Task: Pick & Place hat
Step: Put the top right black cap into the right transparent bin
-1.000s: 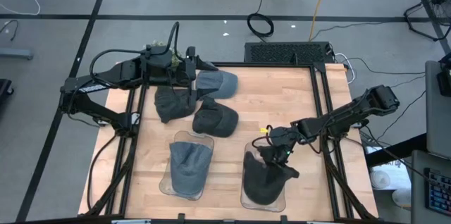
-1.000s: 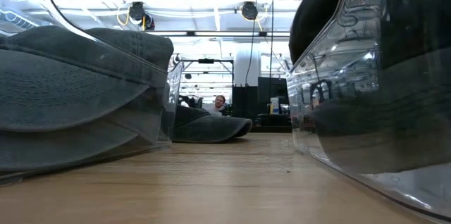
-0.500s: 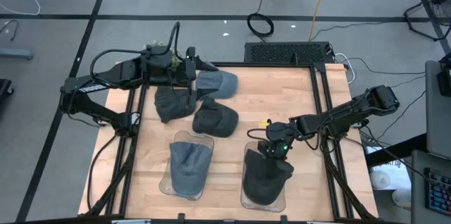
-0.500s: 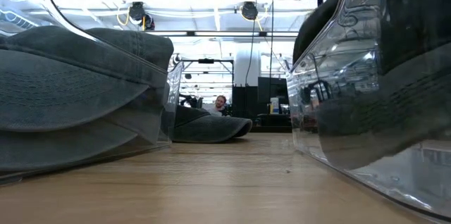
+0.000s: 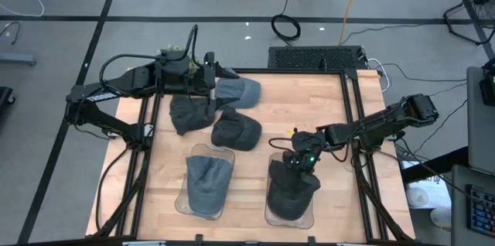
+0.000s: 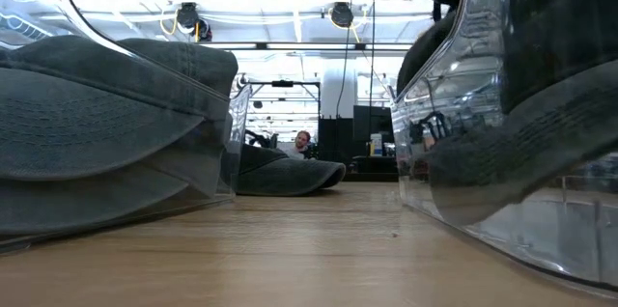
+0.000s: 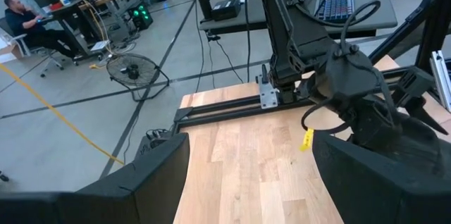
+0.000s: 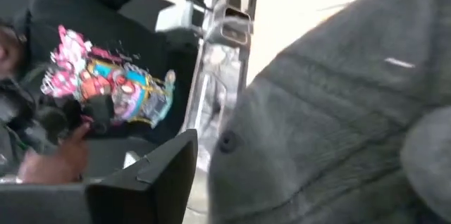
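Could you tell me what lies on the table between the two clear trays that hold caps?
Nothing: in the high view, only a bare strip of the wooden table separates the left clear tray from the right clear tray. The low view shows that same gap bare.

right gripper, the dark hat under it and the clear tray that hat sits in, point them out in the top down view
right gripper (image 5: 300, 161), high view, between its fingertips, just above the hat
dark hat (image 5: 291, 191), high view, middle of its crown
clear tray (image 5: 267, 218), high view, bare left rim near the front corner
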`<state>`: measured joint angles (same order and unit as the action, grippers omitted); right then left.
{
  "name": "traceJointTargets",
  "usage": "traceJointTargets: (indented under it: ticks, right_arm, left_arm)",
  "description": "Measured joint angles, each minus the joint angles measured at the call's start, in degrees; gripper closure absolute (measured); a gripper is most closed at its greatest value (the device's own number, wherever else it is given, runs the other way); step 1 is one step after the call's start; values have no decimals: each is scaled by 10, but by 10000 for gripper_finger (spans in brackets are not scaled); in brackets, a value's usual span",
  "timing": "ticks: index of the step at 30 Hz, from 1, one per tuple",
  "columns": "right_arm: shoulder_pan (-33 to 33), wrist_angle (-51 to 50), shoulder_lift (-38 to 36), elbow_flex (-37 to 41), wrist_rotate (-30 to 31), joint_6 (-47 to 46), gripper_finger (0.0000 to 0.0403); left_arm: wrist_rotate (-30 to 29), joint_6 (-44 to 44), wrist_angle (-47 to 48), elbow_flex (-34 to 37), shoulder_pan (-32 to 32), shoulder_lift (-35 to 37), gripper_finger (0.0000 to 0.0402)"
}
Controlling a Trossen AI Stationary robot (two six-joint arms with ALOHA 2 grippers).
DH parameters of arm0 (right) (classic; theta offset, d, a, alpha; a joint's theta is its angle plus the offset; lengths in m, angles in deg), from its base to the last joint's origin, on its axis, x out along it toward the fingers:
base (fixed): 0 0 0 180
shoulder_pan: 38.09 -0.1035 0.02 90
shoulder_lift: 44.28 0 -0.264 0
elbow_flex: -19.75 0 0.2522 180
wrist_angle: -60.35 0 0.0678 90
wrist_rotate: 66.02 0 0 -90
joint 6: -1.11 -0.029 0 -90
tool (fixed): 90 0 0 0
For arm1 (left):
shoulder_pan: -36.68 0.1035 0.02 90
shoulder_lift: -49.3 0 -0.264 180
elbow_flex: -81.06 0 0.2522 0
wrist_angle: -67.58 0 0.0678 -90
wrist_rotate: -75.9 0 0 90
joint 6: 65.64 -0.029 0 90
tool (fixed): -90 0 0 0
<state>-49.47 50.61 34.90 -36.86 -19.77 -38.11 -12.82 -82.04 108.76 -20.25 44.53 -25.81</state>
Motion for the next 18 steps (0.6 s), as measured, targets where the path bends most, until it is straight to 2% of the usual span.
traceJointTargets:
  ticks: [10, 18]
  right_arm:
    - [10, 47, 0, 0, 29, -93, 156]
    - [4, -61, 0, 0, 114, -117, 156]
  left_arm:
    - [0, 0, 5, 0, 0, 0, 96]
    - [0, 1, 5, 0, 0, 0, 96]
